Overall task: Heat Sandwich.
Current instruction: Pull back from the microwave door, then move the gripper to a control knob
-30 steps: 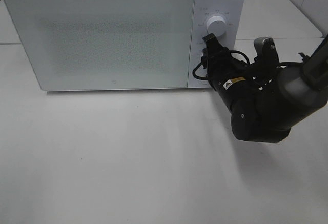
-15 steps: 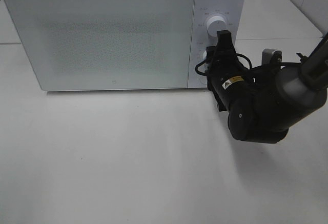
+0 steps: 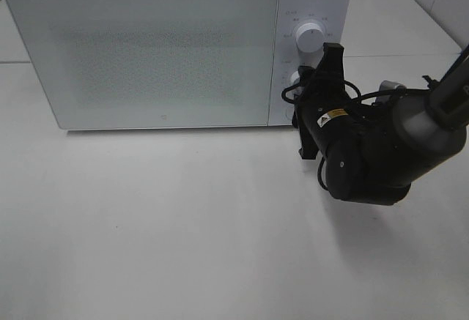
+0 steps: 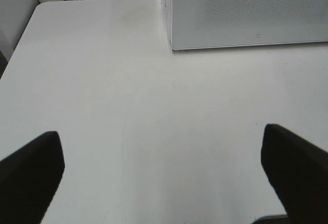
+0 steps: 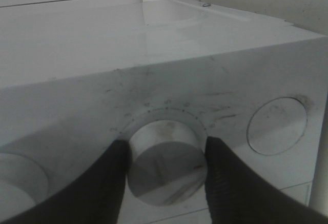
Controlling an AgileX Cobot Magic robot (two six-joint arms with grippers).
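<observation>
High view: the microwave (image 3: 146,49) stands on the desk (image 3: 183,247) with its door shut. No sandwich shows, so it is presumably inside, and its heading and long axis cannot be told. Loading looks done, setting the timer is in hand, and retrieval is left. Left wrist view: the left jaws gape, empty, above the desk. Right wrist view: the right jaws clasp the lower dial (image 5: 166,165).

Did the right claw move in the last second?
Yes. The right gripper has rolled clockwise on the lower knob; one of its fingers now stands right of the upper knob.
</observation>
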